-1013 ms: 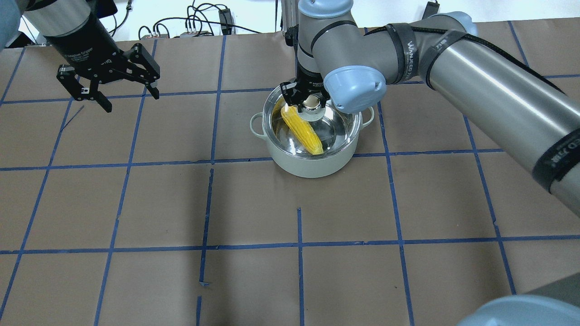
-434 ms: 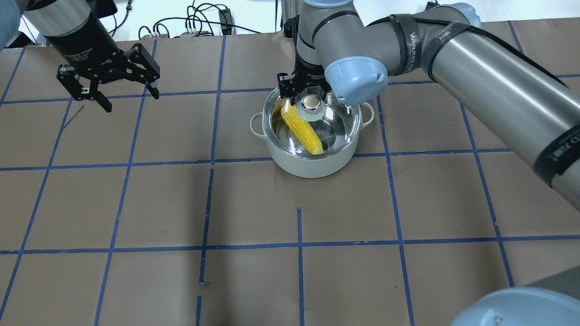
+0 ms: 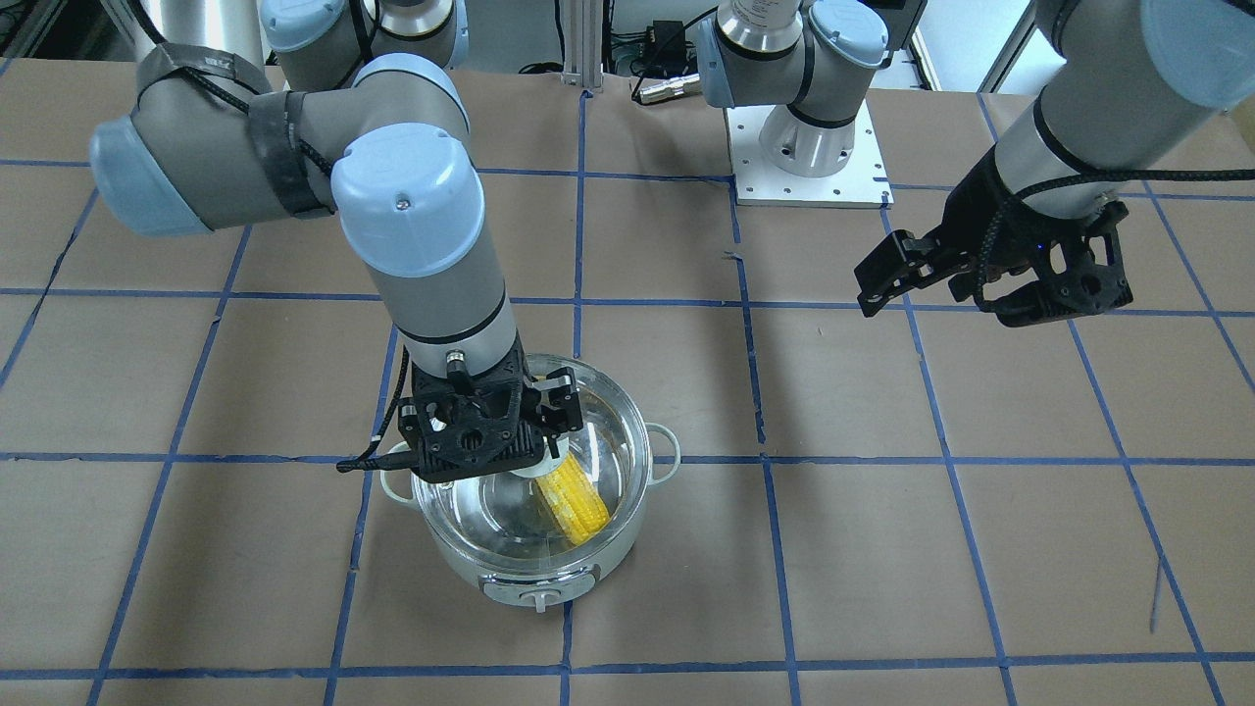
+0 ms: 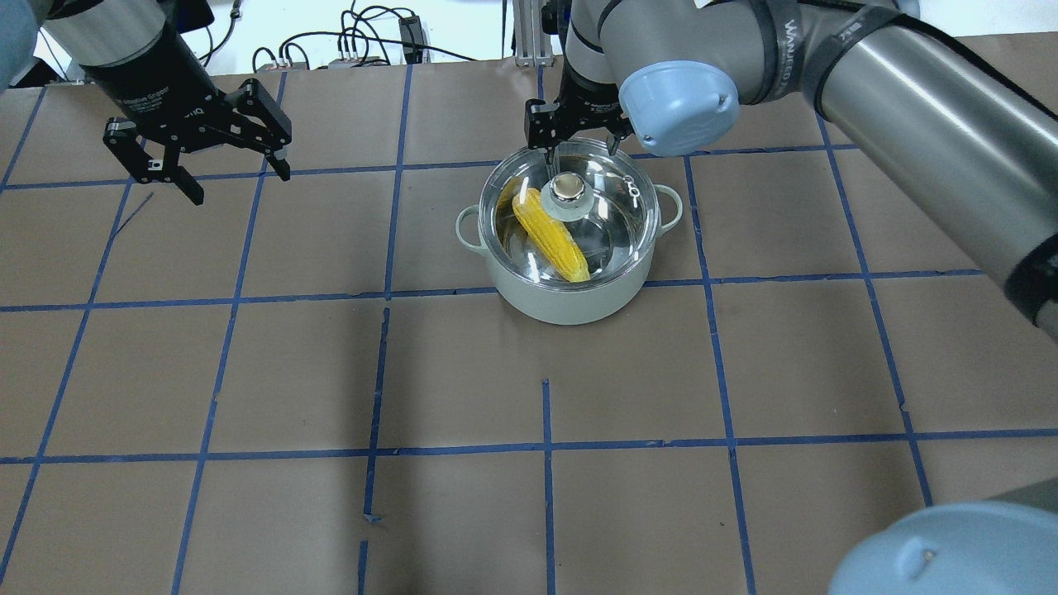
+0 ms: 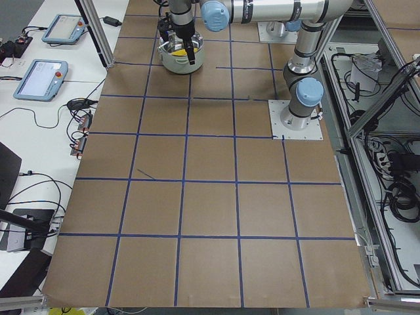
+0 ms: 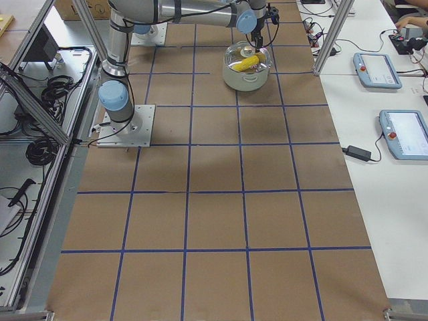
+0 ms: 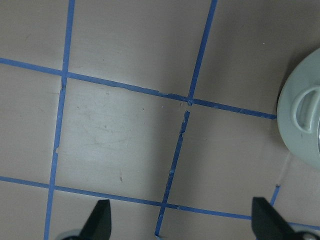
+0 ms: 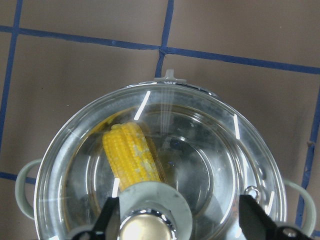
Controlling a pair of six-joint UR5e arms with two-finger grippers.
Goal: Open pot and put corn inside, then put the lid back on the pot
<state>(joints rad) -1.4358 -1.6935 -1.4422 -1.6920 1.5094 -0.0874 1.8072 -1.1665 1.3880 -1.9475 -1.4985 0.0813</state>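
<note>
- Brown paper-covered desk [image 4: 628,372], marked into squares by blue tape [image 4: 545,446]; cables beyond the far edge.
- Toward the far middle of that desk: pot [image 4: 570,302], pale mint-white, upright, a loop handle out to each side, control knob [image 3: 537,596] on the wall turned away from the robot.
- Inside the pot, lying aslant across the shiny steel: corn [image 4: 552,235], yellow, seen through glass.
- Seated level on the pot's rim, covering the whole mouth: lid [image 4: 616,223], clear glass with a steel edge, lid knob [image 4: 567,187] at its centre.
- Just above that lid knob: right pincer [image 4: 581,149], pointing straight down, jaws spread wide, one finger to either side of the lid knob in the wrist view with a gap showing only on the right side, gripping nothing.
- Off on the robot's left, well apart from the pot: left pincer [image 4: 241,186], raised over bare paper, jaws wide apart, empty.
- At the right edge of the left wrist view: only a slice of the pot's wall and one handle.
</note>
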